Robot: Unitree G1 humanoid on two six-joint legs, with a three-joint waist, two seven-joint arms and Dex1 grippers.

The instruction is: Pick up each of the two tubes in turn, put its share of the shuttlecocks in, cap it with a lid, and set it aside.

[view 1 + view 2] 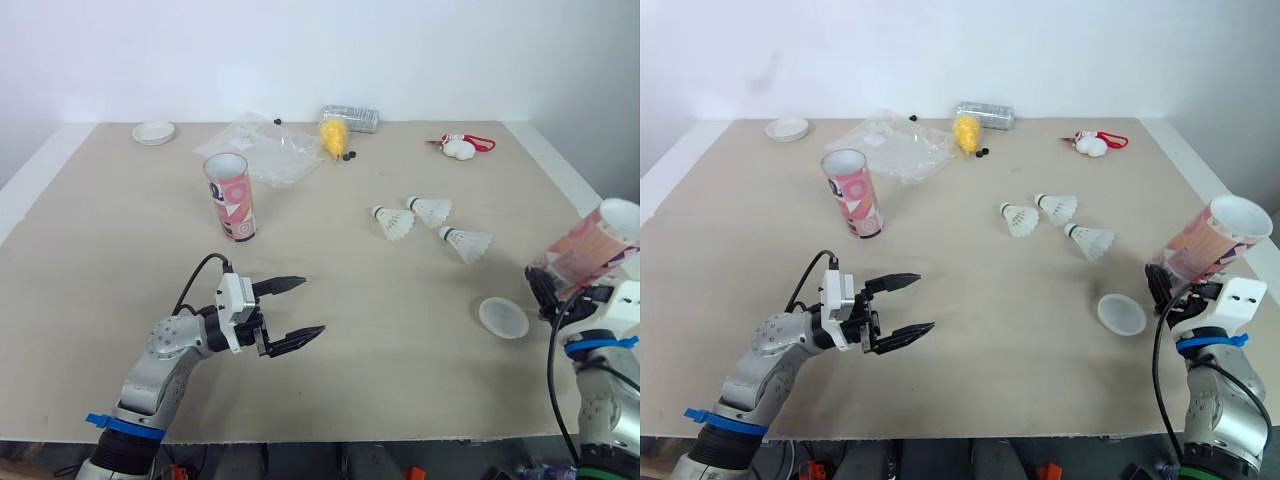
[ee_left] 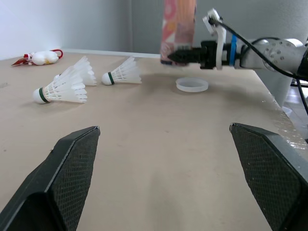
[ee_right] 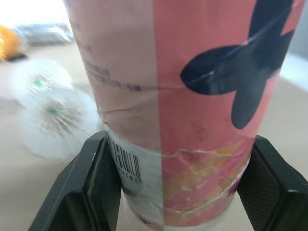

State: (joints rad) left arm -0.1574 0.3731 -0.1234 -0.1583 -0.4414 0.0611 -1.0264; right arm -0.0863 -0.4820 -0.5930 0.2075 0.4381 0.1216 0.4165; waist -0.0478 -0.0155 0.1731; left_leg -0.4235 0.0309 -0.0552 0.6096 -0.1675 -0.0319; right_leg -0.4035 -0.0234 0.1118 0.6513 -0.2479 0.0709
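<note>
The right end effector [image 1: 1165,283] is clamped around the bottom of a pink tube [image 1: 1210,240]. It holds the tube off the tabletop [image 1: 400,390] at the right edge, about upright, with the open mouth pointing up. The left end effector [image 1: 305,307] hovers empty, jaws spread wide, over the near left, well apart from the three shuttlecocks [image 1: 430,210] lying middle right. I'd say setting down the held tube is the step in hand. The left should take the closest shuttlecock [image 1: 465,242] lightly near the cork so the feathers aren't crushed, and the tube just wants setting down and letting go. A white lid [image 1: 503,317] lies just beside the held tube. The other tube [image 1: 231,195] stands upright at the left.
</note>
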